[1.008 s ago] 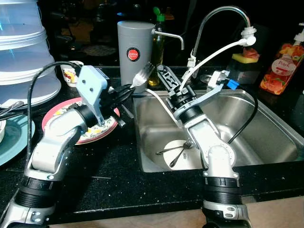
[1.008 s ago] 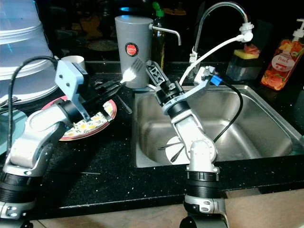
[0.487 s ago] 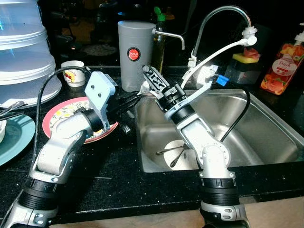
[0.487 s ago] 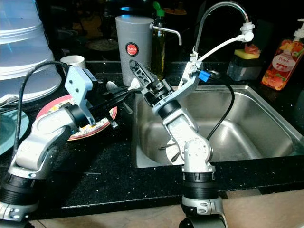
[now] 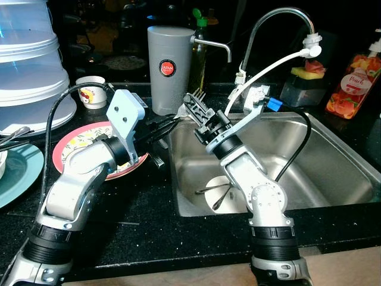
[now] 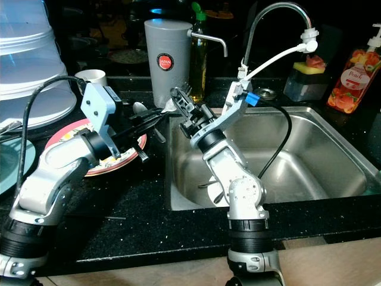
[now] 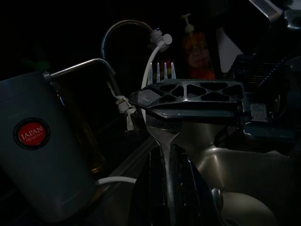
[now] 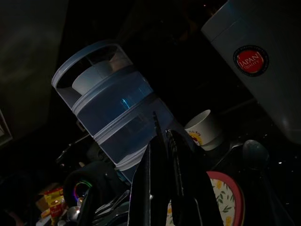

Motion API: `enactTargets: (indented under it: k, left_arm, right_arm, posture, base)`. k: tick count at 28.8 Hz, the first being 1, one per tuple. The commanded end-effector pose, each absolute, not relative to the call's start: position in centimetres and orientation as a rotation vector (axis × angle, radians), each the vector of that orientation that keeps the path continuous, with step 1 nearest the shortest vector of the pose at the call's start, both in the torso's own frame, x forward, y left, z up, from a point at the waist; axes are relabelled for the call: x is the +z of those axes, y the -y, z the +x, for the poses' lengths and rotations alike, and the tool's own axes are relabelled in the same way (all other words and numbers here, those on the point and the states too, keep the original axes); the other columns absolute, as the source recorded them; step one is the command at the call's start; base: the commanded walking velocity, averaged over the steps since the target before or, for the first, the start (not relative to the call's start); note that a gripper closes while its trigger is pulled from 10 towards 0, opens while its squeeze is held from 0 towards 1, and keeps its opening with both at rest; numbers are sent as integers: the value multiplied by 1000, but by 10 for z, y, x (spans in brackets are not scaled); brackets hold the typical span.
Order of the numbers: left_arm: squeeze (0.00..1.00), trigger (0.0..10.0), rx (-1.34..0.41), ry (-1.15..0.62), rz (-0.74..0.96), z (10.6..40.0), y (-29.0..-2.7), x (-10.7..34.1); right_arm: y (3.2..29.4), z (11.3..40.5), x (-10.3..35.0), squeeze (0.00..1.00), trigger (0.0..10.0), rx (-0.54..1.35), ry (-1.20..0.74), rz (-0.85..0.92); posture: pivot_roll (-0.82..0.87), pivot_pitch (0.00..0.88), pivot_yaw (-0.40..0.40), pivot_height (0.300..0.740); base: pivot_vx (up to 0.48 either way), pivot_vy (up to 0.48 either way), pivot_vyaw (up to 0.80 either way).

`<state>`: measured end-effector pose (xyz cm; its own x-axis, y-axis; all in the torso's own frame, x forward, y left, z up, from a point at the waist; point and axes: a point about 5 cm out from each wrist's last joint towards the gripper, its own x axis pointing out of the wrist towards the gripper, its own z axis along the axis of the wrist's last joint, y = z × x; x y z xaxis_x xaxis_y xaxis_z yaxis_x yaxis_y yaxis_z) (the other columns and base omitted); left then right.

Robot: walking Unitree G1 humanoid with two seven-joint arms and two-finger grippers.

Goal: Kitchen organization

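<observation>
A silver fork (image 5: 197, 93) stands tines-up over the sink's left rim, in front of the grey canister (image 5: 169, 65). My left gripper (image 5: 171, 119) reaches in from the counter side and is shut on the fork's handle (image 7: 166, 160). My right gripper (image 5: 197, 109) comes up from the sink side and is shut across the fork's neck just under the tines. In the right wrist view its fingers (image 8: 181, 160) are pressed together on the thin metal edge. A white plate (image 5: 232, 199) with two pieces of cutlery lies on the sink bottom.
A red-rimmed flowered plate (image 5: 74, 143) sits on the black counter under my left arm, with a small cup (image 5: 92, 92) and stacked clear tubs (image 5: 30, 65) behind. A spoon (image 6: 137, 108) lies by the canister. The faucet (image 5: 280, 15), sponge holder (image 5: 305, 77) and soap bottle (image 5: 351, 80) line the sink's (image 5: 333, 155) back.
My right gripper swung left to the fork, stood open around it half a second ago, and has now shut on its neck. The left arm held the fork at about the same height.
</observation>
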<state>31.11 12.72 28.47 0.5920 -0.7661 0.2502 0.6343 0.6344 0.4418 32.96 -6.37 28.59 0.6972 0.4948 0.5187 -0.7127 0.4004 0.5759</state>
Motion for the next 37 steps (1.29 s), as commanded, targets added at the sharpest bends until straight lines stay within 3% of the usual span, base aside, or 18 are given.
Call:
enactTargets:
  k: [1, 3, 4, 5, 12, 13, 14, 21, 24, 26, 30, 32, 34, 35, 36, 37]
  left_arm:
    - [0, 0, -825, 430, 331, 312, -126, 280]
    - [0, 0, -811, 433, 340, 312, -126, 280]
    - [0, 4510, -791, 438, 349, 313, -128, 281]
    - [1000, 10000, -791, 430, 344, 314, -128, 281]
    - [1000, 10000, -656, 442, 408, 322, -140, 286]
    - [533, 10000, -637, 448, 419, 323, -142, 287]
    - [0, 10000, -602, 459, 428, 324, -147, 289]
    - [0, 10000, -622, 462, 394, 322, -150, 291]
    - [0, 10000, -637, 459, 392, 322, -148, 290]
    - [0, 10000, -706, 429, 373, 319, -138, 283]
    - [0, 10000, -790, 377, 341, 315, -123, 272]
    - [0, 10000, -855, 213, 314, 315, -107, 242]
    - [0, 10000, -857, 163, 305, 316, -106, 234]
    - [0, 10000, -857, 129, 304, 316, -107, 228]
    - [0, 10000, -857, 129, 304, 316, -107, 228]
    - [0, 10000, -850, 90, 303, 317, -107, 222]
  right_arm:
    - [60, 330, 283, 0, 0, 770, 283, 899]
    - [62, 331, 283, 0, 0, 754, 289, 899]
    - [63, 331, 283, 0, 0, 744, 292, 900]
    - [65, 332, 283, 0, 0, 731, 297, 900]
    - [85, 345, 282, 0, 0, 606, 340, 858]
    - [87, 346, 282, 0, 0, 596, 345, 854]
    - [95, 350, 283, 0, 0, 561, 365, 814]
    - [133, 365, 275, 0, 0, 315, 434, 524]
    - [138, 367, 272, 0, 0, 278, 435, 459]
    - [145, 368, 264, 0, 0, 216, 452, 291]
    - [145, 366, 256, 0, 0, 210, 456, 189]
    - [132, 362, 240, 0, 0, 267, 456, 45]
    - [128, 361, 236, 0, 235, 277, 458, 10]
    - [125, 361, 231, 0, 1412, 276, 451, -13]
    - [125, 361, 231, 0, 1412, 276, 451, -13]
    - [124, 361, 227, 0, 2824, 271, 443, -29]
  posture:
    - [69, 9, -30, 740]
    - [69, 9, -30, 740]
    - [67, 4, -30, 740]
    - [67, 4, -30, 740]
    - [70, 4, -34, 740]
    - [70, 4, -34, 740]
    - [71, 5, -35, 740]
    - [72, 11, -38, 740]
    - [71, 13, -37, 740]
    - [71, 21, -40, 740]
    - [72, 23, -42, 740]
    - [72, 23, -42, 740]
    - [66, 26, -41, 740]
    - [66, 26, -41, 740]
    - [66, 26, -41, 740]
    - [65, 27, -43, 740]
  base:
    - [0, 0, 0]
    - [0, 0, 0]
    - [0, 0, 0]
    - [0, 0, 0]
    - [0, 0, 0]
    - [0, 0, 0]
    - [0, 0, 0]
    - [0, 0, 0]
    - [0, 0, 0]
    - [0, 0, 0]
    - [0, 0, 0]
    - [0, 0, 0]
    - [0, 0, 0]
    - [0, 0, 0]
    - [0, 0, 0]
    - [0, 0, 0]
